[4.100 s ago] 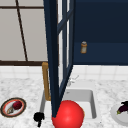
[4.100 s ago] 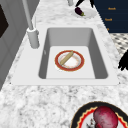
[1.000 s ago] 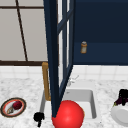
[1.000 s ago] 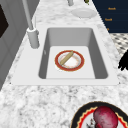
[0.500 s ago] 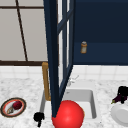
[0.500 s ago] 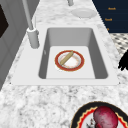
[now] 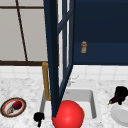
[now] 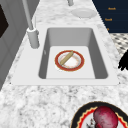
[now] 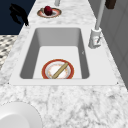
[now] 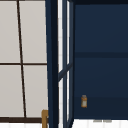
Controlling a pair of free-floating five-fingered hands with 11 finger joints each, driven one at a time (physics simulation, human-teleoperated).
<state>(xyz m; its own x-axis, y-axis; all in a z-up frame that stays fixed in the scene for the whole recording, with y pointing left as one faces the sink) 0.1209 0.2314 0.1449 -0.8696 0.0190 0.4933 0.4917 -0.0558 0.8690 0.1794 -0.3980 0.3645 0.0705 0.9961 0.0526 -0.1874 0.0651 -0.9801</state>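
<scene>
Right robot hand (image 7: 121, 93) hovers over the speckled grey marble worktop (image 7: 25, 86) right of the sink, fingers curled around a small dark purple eggplant with a green tip (image 7: 112, 100). It hangs just above the rim of a plain white round plate (image 7: 121, 114). Left robot hand (image 7: 38, 117) hangs at the sink's front left corner, fingers curled, holding nothing. A red-rimmed round plate carrying a tan stick (image 8: 69, 60) lies in the white rectangular sink basin (image 8: 92, 45).

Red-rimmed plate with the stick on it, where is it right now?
The red-rimmed plate lies on the sink basin floor in the left side view, midway between the faucet side and the counter-edge side.
</scene>
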